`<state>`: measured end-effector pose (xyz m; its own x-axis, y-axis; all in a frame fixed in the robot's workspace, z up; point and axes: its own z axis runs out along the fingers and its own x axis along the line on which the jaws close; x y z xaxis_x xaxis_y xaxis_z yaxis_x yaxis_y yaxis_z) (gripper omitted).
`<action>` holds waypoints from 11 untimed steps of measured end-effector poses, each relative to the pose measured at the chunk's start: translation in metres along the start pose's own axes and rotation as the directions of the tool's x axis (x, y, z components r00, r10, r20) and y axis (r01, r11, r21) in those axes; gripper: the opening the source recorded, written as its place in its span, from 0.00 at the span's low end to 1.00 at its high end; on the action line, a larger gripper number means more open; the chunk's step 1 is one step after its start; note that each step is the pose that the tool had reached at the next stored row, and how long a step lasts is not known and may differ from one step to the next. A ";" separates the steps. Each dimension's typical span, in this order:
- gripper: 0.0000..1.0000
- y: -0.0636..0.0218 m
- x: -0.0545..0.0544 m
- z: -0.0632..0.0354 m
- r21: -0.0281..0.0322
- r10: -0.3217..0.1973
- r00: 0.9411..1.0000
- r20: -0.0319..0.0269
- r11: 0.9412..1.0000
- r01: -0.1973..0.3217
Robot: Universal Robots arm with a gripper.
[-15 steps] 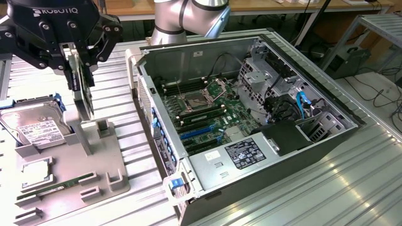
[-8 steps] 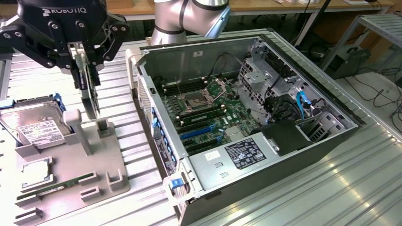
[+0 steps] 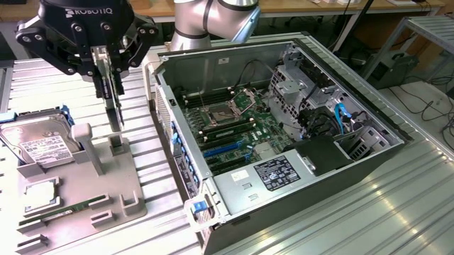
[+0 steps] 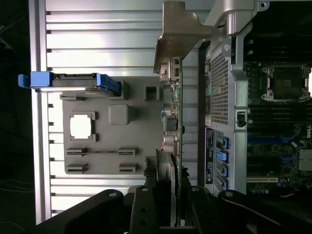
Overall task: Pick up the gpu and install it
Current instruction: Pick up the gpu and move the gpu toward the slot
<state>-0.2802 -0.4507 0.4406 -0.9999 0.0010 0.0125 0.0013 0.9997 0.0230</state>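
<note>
My ribbed metal table (image 3: 404, 212) carried a grey parts holder (image 3: 120, 180) at lower left and an open computer case (image 3: 212, 69) at centre.

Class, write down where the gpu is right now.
On the exterior view's left, the gpu hangs upright in the fingers, over the grey parts tray, beside the open computer case.

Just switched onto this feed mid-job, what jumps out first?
The black gripper, at the exterior view's upper left, is clamped on the gpu, which hangs upright over the grey parts holder. To the exterior view's right, the open computer case lies on its side with its motherboard exposed. A hard drive sits in the holder at the exterior view's left.
</note>
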 end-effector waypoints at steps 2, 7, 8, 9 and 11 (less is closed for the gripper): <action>0.28 0.0000 -0.004 0.0000 0.000 0.000 1.000 0.000 1.000 0.000; 0.28 0.0000 -0.010 -0.0001 0.000 0.000 1.000 0.000 1.000 0.000; 0.28 0.0000 -0.011 -0.0002 0.000 0.000 1.000 0.000 1.000 0.000; 0.28 0.0000 -0.013 -0.0002 0.000 0.000 1.000 0.000 1.000 0.000; 0.28 0.0000 -0.015 -0.0002 0.000 0.000 1.000 0.000 1.000 0.000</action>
<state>-0.2648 -0.4507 0.4406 -0.9999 0.0010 0.0125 0.0013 0.9997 0.0230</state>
